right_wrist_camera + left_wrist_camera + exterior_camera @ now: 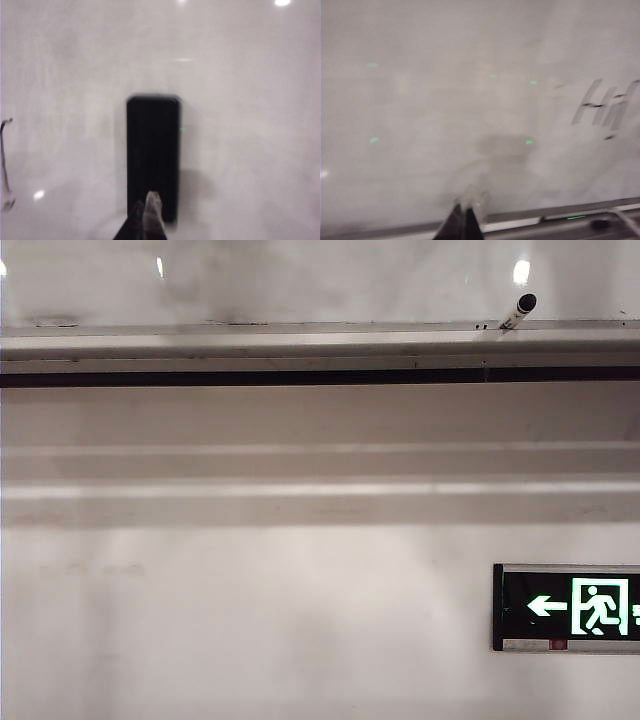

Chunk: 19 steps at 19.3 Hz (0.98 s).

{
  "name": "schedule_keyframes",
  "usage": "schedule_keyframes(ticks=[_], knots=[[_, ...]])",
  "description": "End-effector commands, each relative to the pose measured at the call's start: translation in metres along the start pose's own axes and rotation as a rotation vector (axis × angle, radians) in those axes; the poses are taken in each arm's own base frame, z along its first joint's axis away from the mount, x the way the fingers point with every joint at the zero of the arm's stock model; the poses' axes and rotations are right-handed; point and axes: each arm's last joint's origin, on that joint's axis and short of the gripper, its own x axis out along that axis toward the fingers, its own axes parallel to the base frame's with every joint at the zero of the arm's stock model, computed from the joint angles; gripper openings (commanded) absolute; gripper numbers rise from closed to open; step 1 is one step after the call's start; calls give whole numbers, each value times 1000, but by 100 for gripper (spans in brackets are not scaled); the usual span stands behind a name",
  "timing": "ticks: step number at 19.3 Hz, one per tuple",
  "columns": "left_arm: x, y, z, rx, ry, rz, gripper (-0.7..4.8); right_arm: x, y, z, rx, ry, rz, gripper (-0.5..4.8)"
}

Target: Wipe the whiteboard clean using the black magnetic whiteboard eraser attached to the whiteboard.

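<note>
Ext. view: neither arm visible. Whiteboard (300,280) fills the top strip, with the grey rail (300,340) along its lower edge. A marker (519,312) w/ black cap rests tilted on the rail at right. Below are the matte wall and a lit exit sign (568,607) at lower right.

L wrist view: left gripper (467,212) near the board's rail, fingertips together, jaws closed, holding nothing. Grey scrawl (605,107) sits on the board off to one side.

R wrist view: right gripper (150,210) has jaws closed and empty, tips just in front of the end of the black eraser (153,155). Contact can't be told. Eraser sits flat on the board.
</note>
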Motion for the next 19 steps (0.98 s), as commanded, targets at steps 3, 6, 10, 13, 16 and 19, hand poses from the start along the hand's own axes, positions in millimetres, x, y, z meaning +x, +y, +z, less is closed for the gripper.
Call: schedule_keyframes(ticks=[3,6,10,13,16,19], knots=[[15,-8,19,-1,-33,-69,-5,47,2,-6,-46,-150,61,406],[16,-16,21,-5,-53,-117,-5,68,2,-20,-52,-186,62,448],[16,-20,24,-5,-81,-152,-5,90,1,-40,-49,-205,32,448],[16,-22,25,-5,-91,-161,-5,102,0,-55,-46,-190,-7,447],[16,-22,25,-5,-93,-163,-5,111,-1,-67,-45,-174,-23,409],[16,-22,25,-5,-93,-163,-5,115,-1,-73,-44,-157,-35,185]])
